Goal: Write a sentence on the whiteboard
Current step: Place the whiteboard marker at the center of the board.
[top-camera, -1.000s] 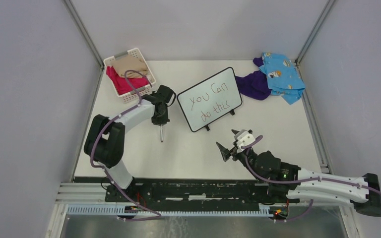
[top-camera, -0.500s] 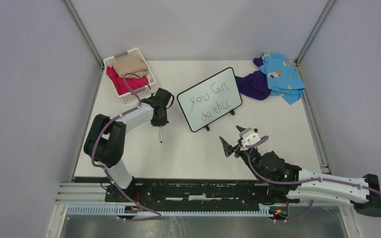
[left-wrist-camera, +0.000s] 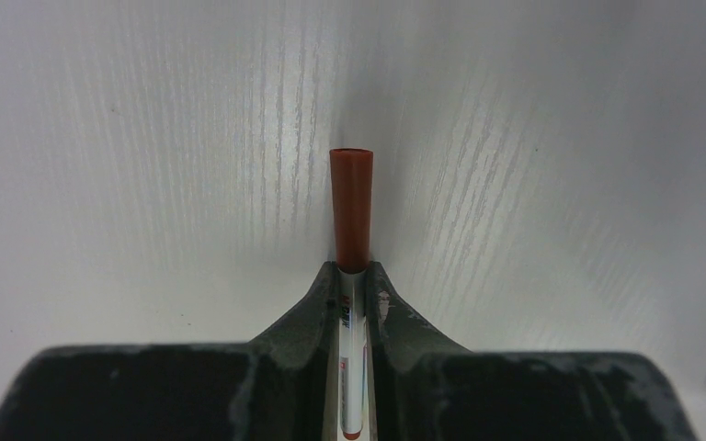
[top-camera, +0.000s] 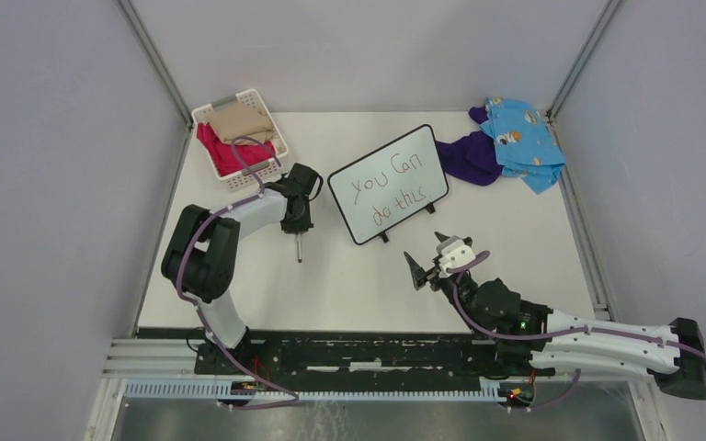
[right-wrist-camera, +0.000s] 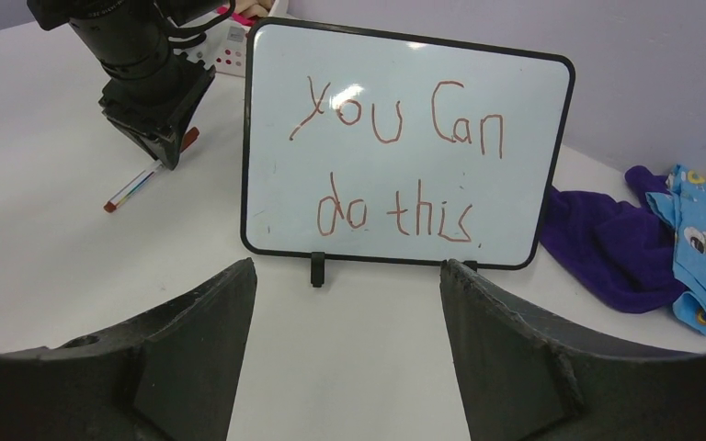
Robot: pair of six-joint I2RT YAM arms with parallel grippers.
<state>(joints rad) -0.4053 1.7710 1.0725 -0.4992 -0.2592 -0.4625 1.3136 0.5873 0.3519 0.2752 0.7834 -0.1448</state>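
I log: whiteboard, upright mid worktop, nearer its far edge, bearing the sentence "you can do this". My left gripper clamped on a capped marker. My right gripper, jaws spread wide, facing the whiteboard.

On the table the whiteboard stands centrally, basket behind-left, cloths behind-right, marker just left of it.

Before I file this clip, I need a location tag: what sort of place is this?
Probably a robotics test cell, not a home: plain grey walls box in a white table, two arms are bolted to a rail at its near edge, and a whiteboard stands as a prop.
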